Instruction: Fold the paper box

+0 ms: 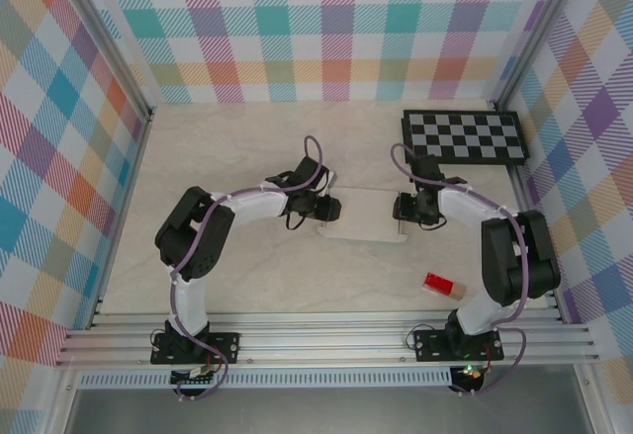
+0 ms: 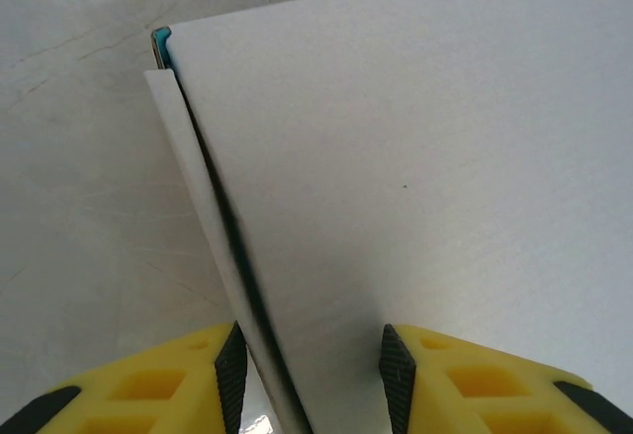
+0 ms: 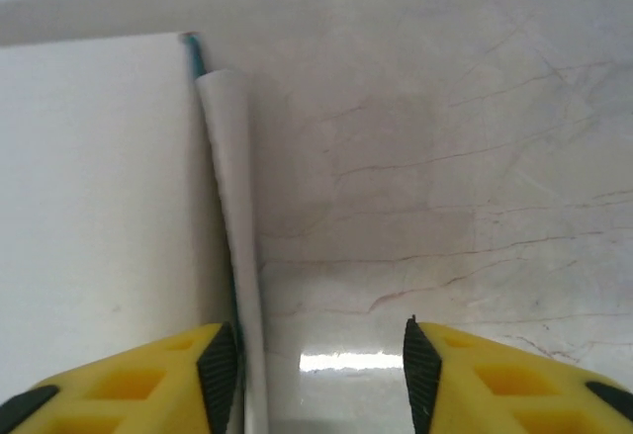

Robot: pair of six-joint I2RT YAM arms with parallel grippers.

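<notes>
Evidently the folding is near its end: the flat white rectangular paper box (image 1: pixel 366 218) lies closed on the pale marbled table (image 1: pixel 247 276), directly between the left gripper (image 1: pixel 329 207) and the right gripper (image 1: pixel 401 207), one at each short end. Both grippers stand with jaws apart, clamping nothing. The box's end edge sits within the left pair, and a narrow white right end flap (image 3: pixel 234 207) runs just beside one fingertip of the right pair. Judged outstanding: that flap and the left end flap (image 2: pixel 203 207) stand slightly proud of the body and want pressing home. The overhead view gives the whole outline, plus a black-and-white checkerboard (image 1: pixel 463 137) beyond the right gripper and a small red block (image 1: pixel 443 284) back toward its base. The wrist views add the gaping seams and a teal sliver (image 2: pixel 161 43) at the far corner.
</notes>
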